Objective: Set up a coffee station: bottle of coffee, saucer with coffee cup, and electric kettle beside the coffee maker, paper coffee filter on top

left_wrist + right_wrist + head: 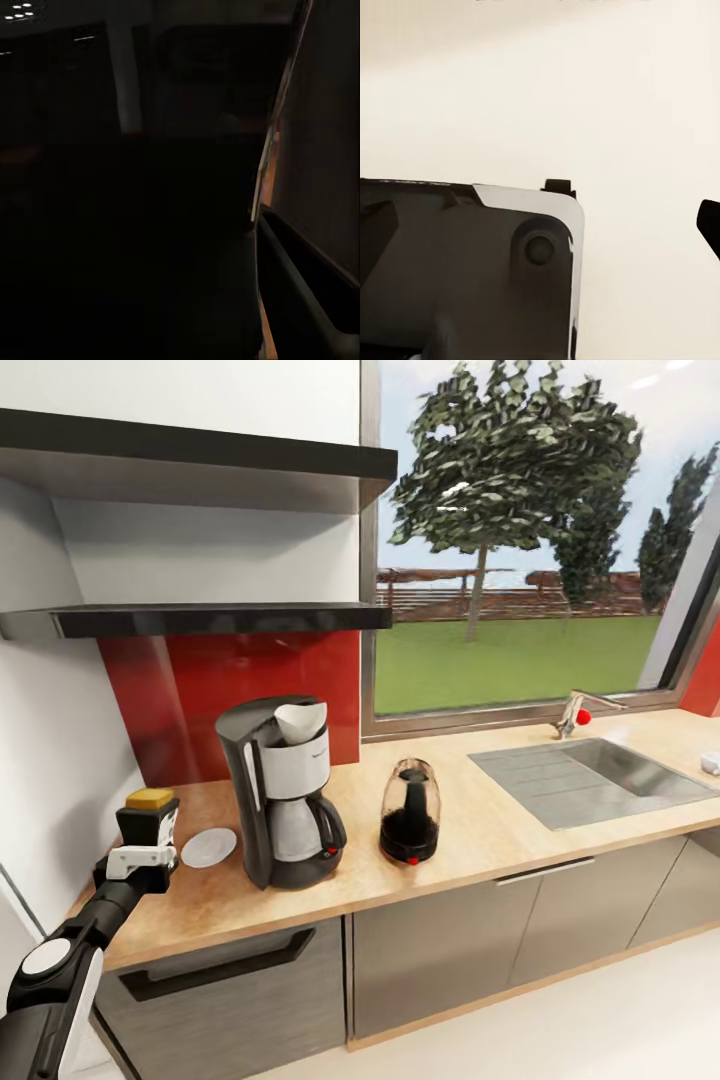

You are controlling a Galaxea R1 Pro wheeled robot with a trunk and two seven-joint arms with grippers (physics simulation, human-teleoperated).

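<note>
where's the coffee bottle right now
In the head view the bottle of coffee is at the countertop's left end, at the left gripper, just left of the saucer and the coffee maker.

The left arm (70,950) has a black forearm, a white round joint cover and a white lower shell. Its tool (140,857) is a white block with black parts. In the right wrist view, a glossy black housing (472,277) with a pale edge carries one round screw (539,248).
</note>
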